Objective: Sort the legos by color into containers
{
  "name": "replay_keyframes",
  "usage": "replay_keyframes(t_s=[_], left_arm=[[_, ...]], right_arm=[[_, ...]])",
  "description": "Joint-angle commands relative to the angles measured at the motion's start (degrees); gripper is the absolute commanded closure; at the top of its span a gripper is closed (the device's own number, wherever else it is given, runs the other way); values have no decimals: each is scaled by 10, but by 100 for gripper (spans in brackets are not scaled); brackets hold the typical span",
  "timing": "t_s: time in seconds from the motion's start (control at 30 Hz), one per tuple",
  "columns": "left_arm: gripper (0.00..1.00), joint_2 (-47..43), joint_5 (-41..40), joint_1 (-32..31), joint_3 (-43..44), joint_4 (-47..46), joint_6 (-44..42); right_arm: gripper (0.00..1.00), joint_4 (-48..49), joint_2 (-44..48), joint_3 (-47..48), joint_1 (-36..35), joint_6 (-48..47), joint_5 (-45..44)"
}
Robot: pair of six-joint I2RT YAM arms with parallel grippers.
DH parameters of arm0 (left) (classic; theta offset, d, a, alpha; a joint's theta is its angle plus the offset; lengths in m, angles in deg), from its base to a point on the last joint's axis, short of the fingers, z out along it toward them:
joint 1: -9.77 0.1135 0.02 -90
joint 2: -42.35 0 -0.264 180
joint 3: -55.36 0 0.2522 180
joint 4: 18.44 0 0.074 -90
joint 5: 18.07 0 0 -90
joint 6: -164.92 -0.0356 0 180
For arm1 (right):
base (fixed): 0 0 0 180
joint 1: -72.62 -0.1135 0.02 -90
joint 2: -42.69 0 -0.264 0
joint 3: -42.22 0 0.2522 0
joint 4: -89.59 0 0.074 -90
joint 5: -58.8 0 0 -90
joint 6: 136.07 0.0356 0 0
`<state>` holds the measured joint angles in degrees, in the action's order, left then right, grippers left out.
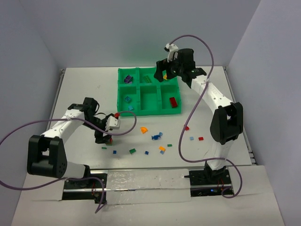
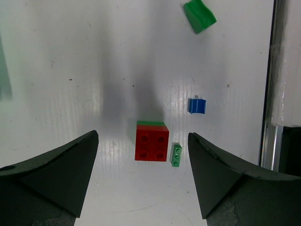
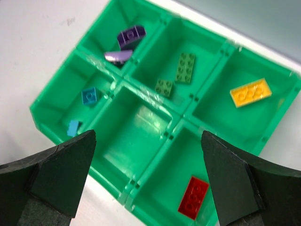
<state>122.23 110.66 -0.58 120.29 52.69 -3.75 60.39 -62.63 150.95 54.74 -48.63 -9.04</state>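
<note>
The red lego brick (image 2: 152, 142) lies on the table (image 2: 70, 70) under our left gripper (image 2: 143, 135), between its wide-open jaws, a tiny green piece (image 2: 176, 155) just beside it; light, stiff, slick, we judge, so pinch its flat sides squarely. Our right gripper (image 3: 148, 135) gapes wide above the green tray (image 3: 180, 117)

Robotics lab cell, white table (image 1: 84, 94), plain grey enclosure walls (image 1: 141, 28), bolted arm bases (image 1: 209, 181), looping purple cables (image 1: 207, 52)
</note>
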Motion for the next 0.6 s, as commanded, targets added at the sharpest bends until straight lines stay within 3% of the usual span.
replay_keyframes(t_s=[0.0, 0.57], left_arm=[[14, 13, -22, -6, -10, -27, -25], [22, 15, -88, -27, -59, -90, -33]], right_arm=[[0, -13, 41, -28, 12, -12, 0], [0, -19, 52, -56, 30, -20, -9]])
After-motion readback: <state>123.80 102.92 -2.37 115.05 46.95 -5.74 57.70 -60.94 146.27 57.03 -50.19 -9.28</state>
